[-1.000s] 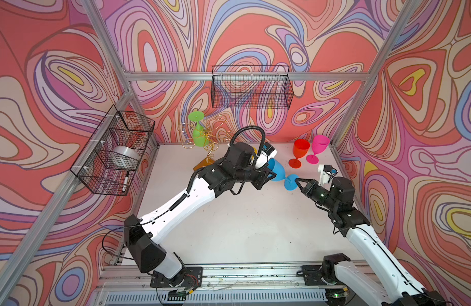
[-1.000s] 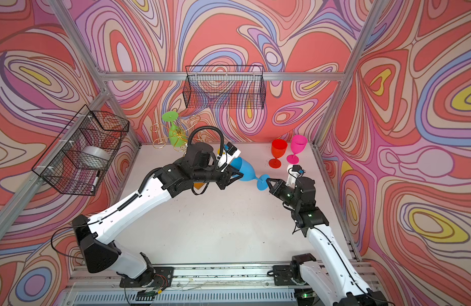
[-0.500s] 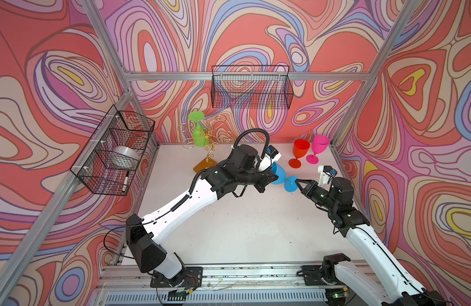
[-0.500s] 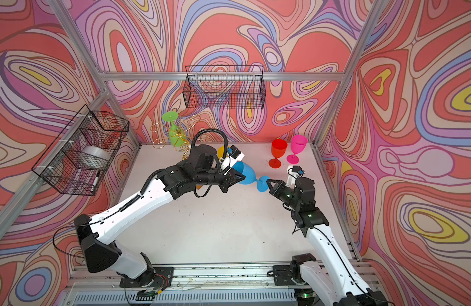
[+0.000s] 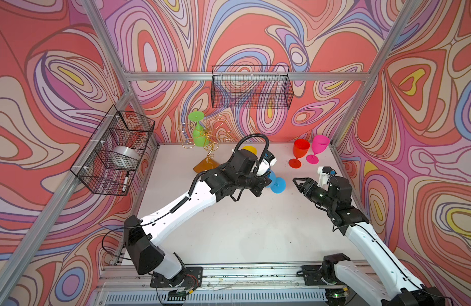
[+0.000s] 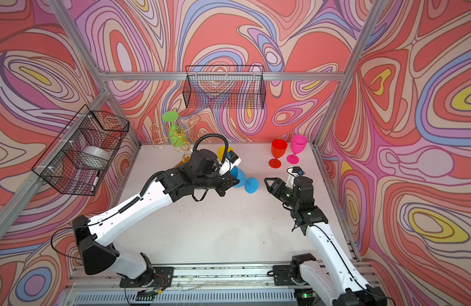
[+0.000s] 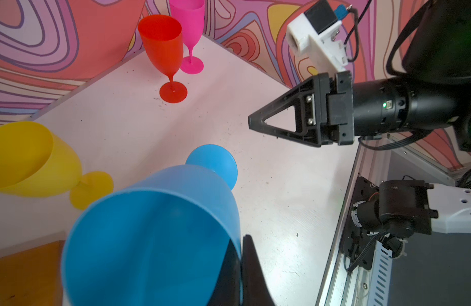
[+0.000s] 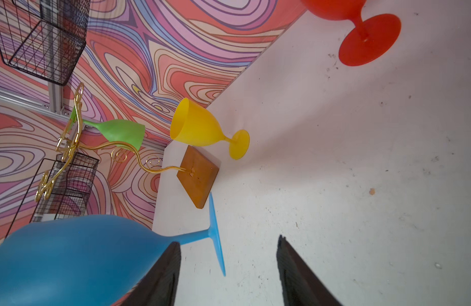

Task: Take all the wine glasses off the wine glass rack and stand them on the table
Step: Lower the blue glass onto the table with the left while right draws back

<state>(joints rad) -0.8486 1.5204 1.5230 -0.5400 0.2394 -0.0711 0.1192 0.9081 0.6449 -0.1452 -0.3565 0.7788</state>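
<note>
The wine glass rack (image 5: 210, 137) (image 6: 185, 148) (image 8: 117, 148) is a gold wire tree on an amber base at the back left. A green wine glass (image 5: 198, 133) (image 6: 174, 135) (image 8: 120, 132) hangs upside down on it. My left gripper (image 5: 266, 182) (image 6: 235, 181) (image 7: 241, 254) is shut on the rim of a blue wine glass (image 5: 278, 184) (image 6: 251, 184) (image 7: 155, 238) (image 8: 70, 254). It holds that glass roughly upright, off the rack, foot low over the table. My right gripper (image 5: 296, 183) (image 6: 267, 184) (image 8: 228, 241) stands open just right of the blue foot, holding nothing.
A yellow glass (image 5: 249, 151) (image 8: 200, 127) stands beside the rack's base. A red glass (image 5: 300, 152) and a pink glass (image 5: 319, 147) stand at the back right. Black wire baskets hang on the back wall (image 5: 251, 87) and on the left wall (image 5: 115, 148).
My right gripper has let go of the blue glass's foot and opened. The left gripper has shut on the rim and carried the glass a little leftward.
</note>
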